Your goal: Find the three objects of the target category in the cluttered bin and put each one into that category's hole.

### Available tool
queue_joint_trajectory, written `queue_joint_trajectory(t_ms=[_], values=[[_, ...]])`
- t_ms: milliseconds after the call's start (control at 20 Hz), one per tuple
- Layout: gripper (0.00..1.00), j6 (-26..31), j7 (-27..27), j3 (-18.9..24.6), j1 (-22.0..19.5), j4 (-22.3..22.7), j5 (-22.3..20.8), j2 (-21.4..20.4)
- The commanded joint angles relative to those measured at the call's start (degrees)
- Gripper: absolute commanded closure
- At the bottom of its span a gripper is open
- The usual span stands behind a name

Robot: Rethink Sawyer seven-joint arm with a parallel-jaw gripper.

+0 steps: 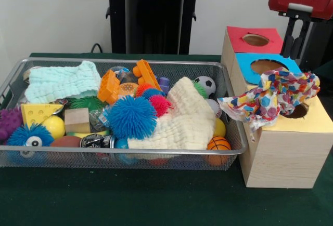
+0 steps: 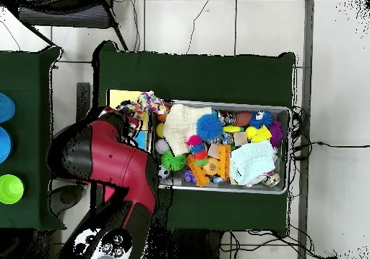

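Note:
The wire mesh bin (image 1: pixel 125 159) stands on the green table, full of toys; it also shows in the overhead view (image 2: pixel 283 111). One spotted white wrapper (image 1: pixel 270 97) lies crumpled over the yellow-surrounded hole (image 1: pixel 301 113) on the wooden box (image 1: pixel 286 156). It covers most of the hole and hangs off the box's left edge toward the bin. From overhead the wrapper (image 2: pixel 148 101) lies by the yellow surround (image 2: pixel 121 97). My gripper (image 1: pixel 296 47) hangs behind the box, above and apart from the wrapper, closed and empty. No other spotted wrapper shows plainly in the bin.
The blue-surrounded hole (image 1: pixel 266 66) and red-surrounded hole (image 1: pixel 255 39) lie behind the yellow one. In the bin lie a mint cloth (image 1: pixel 62 80), a cream cloth (image 1: pixel 182 117), a blue spiky ball (image 1: pixel 131 117), orange bricks (image 1: pixel 145 72) and small balls. My red arm (image 2: pixel 108 155) hides part of the box from overhead.

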Motion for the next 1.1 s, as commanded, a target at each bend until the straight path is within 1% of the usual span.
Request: queue_joint_trajectory(t_ms=[50,200,450,700,1100], values=[[1.00,10.6,12.1,0.7,-0.1,-2.1,-2.5,2.8],[1.00,11.0,12.7,-0.2,0.0,-2.9,-2.4,3.1],[1.00,9.7,13.3,-0.8,0.2,-3.3,-2.0,3.9],[1.00,7.2,13.0,0.6,-0.6,-2.9,-1.4,4.7],[1.00,1.1,13.3,3.7,-1.7,-1.2,-0.1,6.0]])
